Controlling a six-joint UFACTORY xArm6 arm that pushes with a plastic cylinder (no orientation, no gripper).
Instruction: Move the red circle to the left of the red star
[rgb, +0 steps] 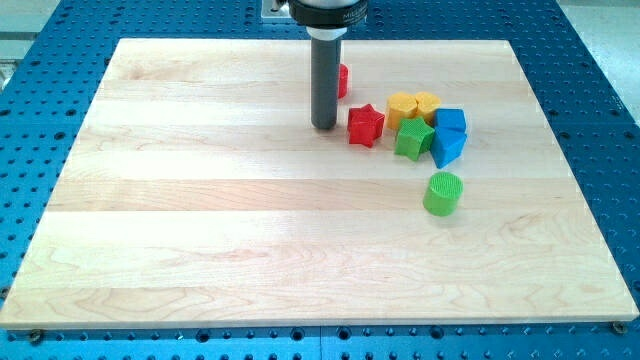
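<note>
The red star (366, 125) lies on the wooden board (200, 220) right of centre near the view's top. The red circle (342, 80) is above and to the left of the star; the rod hides most of it, only its right edge shows. My tip (324, 126) rests on the board just left of the red star, with a small gap, and below the red circle.
Right of the star sits a tight cluster: two yellow blocks (402, 106) (427, 103), a green star-like block (413, 139), and two blue blocks (451, 121) (447, 147). A green cylinder (442, 193) stands alone below them.
</note>
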